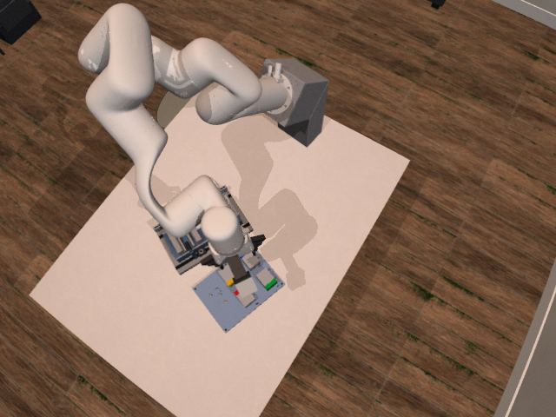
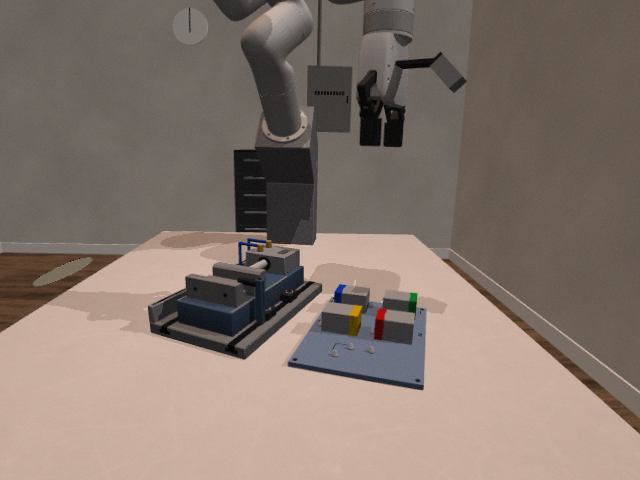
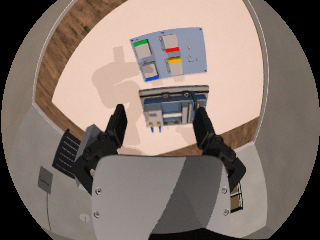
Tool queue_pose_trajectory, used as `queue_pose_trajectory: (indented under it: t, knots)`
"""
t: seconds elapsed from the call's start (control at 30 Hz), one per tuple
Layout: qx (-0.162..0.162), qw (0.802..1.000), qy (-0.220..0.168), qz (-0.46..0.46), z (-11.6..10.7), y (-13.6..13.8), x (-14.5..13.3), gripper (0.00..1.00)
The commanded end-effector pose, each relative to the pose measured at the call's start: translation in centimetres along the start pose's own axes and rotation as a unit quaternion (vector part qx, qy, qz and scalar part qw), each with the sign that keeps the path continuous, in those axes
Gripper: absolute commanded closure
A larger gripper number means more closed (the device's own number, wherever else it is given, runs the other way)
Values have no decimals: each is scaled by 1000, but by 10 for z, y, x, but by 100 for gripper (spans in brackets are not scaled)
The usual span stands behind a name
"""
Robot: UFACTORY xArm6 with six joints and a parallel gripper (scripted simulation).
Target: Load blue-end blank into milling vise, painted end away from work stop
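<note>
The fingers are spread fully and nothing is held. The blue blank lies far below them on the plate. It is judged rigid, heavy and smooth; its long sides should be gripped mid-length.
</note>
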State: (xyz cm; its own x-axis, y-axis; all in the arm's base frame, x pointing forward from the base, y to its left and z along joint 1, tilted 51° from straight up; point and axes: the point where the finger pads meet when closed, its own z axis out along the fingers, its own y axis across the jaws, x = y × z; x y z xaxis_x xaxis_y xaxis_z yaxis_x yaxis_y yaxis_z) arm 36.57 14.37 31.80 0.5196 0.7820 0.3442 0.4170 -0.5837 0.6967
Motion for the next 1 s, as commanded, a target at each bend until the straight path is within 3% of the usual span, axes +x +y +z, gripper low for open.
queue_pose_trajectory:
  t: [0.0,0.2,0.97]
  knots:
    - [0,999,1,-38,-1,1,1,0]
    - [1,994,1,-107,-1,1,1,0]
    - [1,990,1,-138,-1,1,1,0]
